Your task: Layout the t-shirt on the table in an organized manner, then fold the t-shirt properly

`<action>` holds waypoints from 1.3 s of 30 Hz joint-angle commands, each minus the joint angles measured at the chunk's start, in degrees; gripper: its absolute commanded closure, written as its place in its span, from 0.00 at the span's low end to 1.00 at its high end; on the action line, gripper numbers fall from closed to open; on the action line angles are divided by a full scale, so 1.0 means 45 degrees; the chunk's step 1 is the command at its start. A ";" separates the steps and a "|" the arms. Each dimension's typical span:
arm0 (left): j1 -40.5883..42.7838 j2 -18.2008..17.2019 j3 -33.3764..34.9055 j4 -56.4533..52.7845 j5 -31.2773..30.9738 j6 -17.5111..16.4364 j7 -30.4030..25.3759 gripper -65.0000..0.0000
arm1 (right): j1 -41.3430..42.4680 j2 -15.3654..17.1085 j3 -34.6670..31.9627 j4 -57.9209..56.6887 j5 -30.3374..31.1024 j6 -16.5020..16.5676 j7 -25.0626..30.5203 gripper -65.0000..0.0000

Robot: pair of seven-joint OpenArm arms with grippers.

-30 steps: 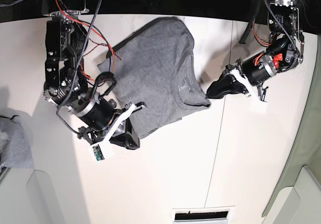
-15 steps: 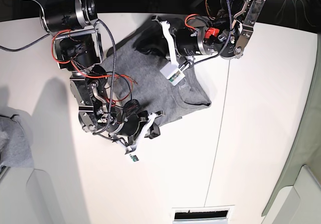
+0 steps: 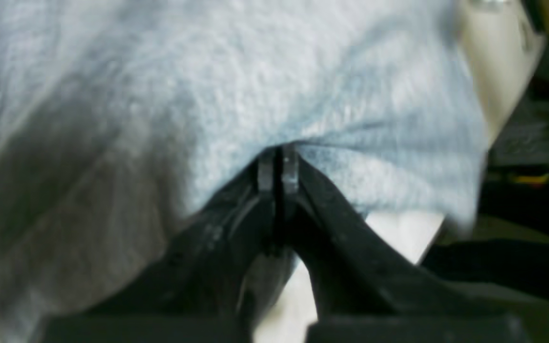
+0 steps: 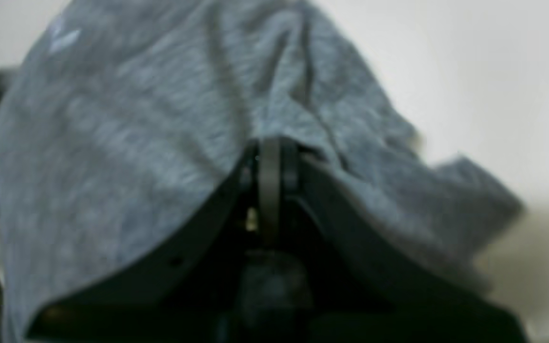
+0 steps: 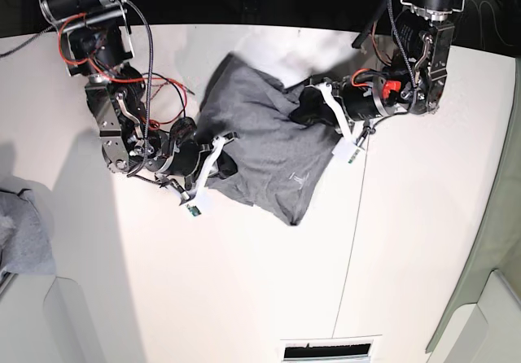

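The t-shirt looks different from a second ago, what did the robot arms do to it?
Both arms came in from the sides and took hold: the left gripper and right gripper are each shut on the t-shirt, which got pulled across the table into a bunched, slanted shape. The grey cloth at the edge stayed put.

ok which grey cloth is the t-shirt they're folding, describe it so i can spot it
Start at the broad white table and look to its upper middle, between the two arms. The t-shirt is the large heather-grey cloth there, pinched by the left gripper and right gripper. The smaller grey bunch lies untouched at the table's left edge.
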 commanded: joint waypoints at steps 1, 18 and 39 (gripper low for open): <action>-0.0505 0.0000 0.0024 -0.0029 0.0015 0.0065 -0.0180 0.98 | -0.0267 0.0107 0.0010 0.0661 0.0238 0.0170 -0.0214 1.00; -0.1166 -0.1520 0.0180 0.1685 -0.2331 0.0065 0.1224 0.98 | -0.3196 0.0097 0.2506 0.5532 0.0544 0.0073 -0.1603 1.00; 0.9554 -0.3419 -0.3458 0.8218 -0.2463 0.0065 0.1248 0.98 | -1.1094 0.3536 0.3453 1.0579 0.3725 0.0612 -0.3327 1.00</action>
